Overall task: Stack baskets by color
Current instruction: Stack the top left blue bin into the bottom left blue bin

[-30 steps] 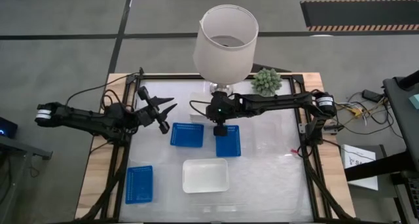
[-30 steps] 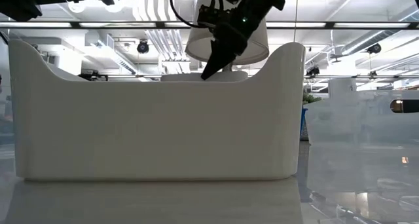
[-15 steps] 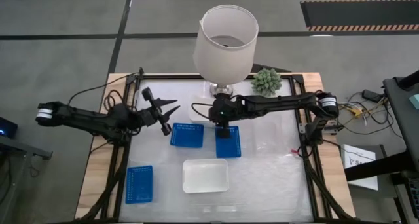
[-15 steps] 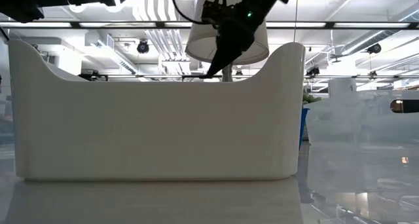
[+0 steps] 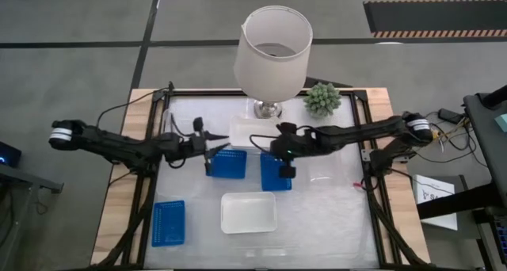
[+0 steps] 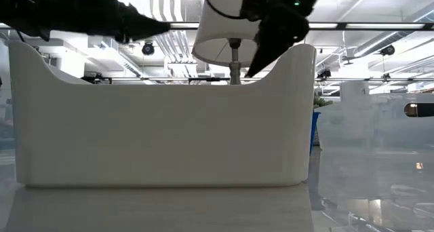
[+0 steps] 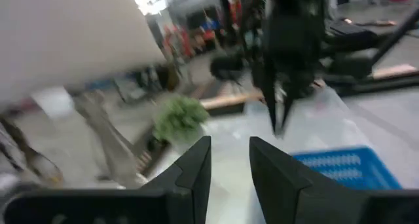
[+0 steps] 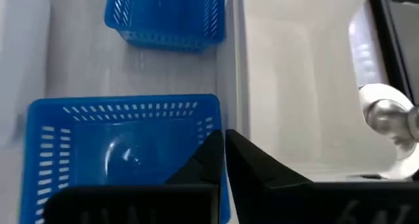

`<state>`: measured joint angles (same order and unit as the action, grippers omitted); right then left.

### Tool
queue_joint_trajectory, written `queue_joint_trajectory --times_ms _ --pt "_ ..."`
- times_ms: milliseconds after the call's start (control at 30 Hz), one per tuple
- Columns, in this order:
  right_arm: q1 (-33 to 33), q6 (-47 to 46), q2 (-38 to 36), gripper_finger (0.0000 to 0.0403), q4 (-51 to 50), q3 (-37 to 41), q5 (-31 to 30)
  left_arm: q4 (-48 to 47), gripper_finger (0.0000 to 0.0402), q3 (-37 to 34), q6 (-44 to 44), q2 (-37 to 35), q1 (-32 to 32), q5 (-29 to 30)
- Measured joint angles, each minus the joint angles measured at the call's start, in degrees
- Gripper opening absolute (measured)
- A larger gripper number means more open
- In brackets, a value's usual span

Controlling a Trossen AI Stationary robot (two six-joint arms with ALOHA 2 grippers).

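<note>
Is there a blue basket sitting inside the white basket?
No, from above the white basket is empty, and all three blue baskets sit apart on the table.

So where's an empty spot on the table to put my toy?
Bare patches: right of the white basket, toward the table's right edge, and between that basket and the lone blue basket. Crowded: the middle, where both arms meet over two blue baskets, and near the lamp and plant.

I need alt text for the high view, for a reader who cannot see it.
Two dark arms reach over a table: the right claw, shut, at a blue basket, the left claw beside another blue basket. A third blue basket and a white basket lie nearer.
</note>
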<state>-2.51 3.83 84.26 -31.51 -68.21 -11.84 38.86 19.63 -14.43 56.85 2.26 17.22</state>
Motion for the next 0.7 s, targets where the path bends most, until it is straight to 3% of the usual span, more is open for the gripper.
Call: queue_joint_trajectory --times_ms 233,533,700 --pt "-5.3 -4.6 -9.0 0.0009 7.7 10.5 -4.0 -5.0 0.0088 3.2 11.2 4.0 0.1 -9.3" --pt "-13.7 -10.0 -16.2 0.0009 9.7 17.9 -13.3 -8.9 0.0088 8.6 14.3 6.9 4.9 -9.7" --pt "-15.9 -12.9 -16.9 0.0009 9.5 19.7 -13.9 -8.8 0.0088 10.9 16.7 9.3 8.0 -9.6"
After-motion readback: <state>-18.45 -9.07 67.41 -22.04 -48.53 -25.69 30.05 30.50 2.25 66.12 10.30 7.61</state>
